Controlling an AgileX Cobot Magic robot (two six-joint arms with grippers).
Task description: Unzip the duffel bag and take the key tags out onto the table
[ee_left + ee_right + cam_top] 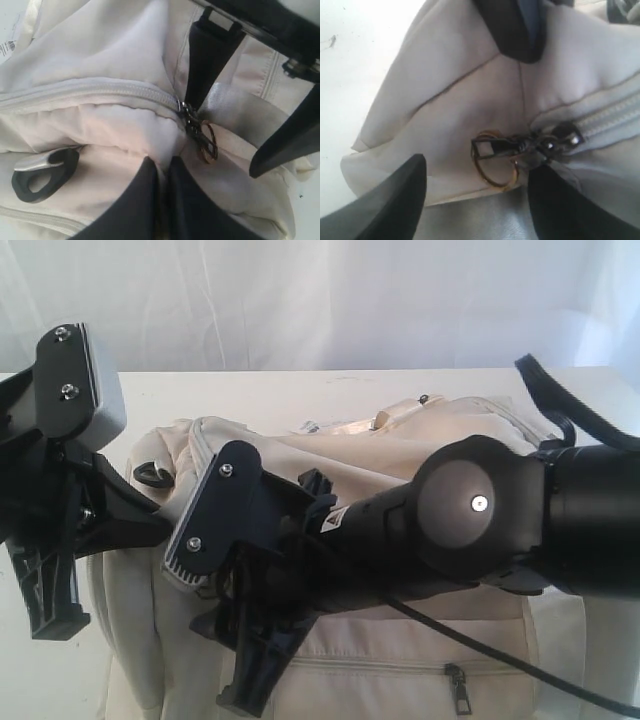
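Duffel bag (pixel 400 660) on the table (pixel 300 390) in the exterior view, beneath both arms. Left wrist view: left gripper (pixel 161 164) clenched on bag fabric just beside the zipper pull ring (pixel 207 142). Right wrist view: right gripper (pixel 480 200) released, jaws wide either side of that ring, zipper (pixel 610 120) closed.

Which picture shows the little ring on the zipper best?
The right wrist view: the zipper-pull ring lies close and whole. The left wrist view shows it smaller and partly hidden. The exterior view doesn't show it.
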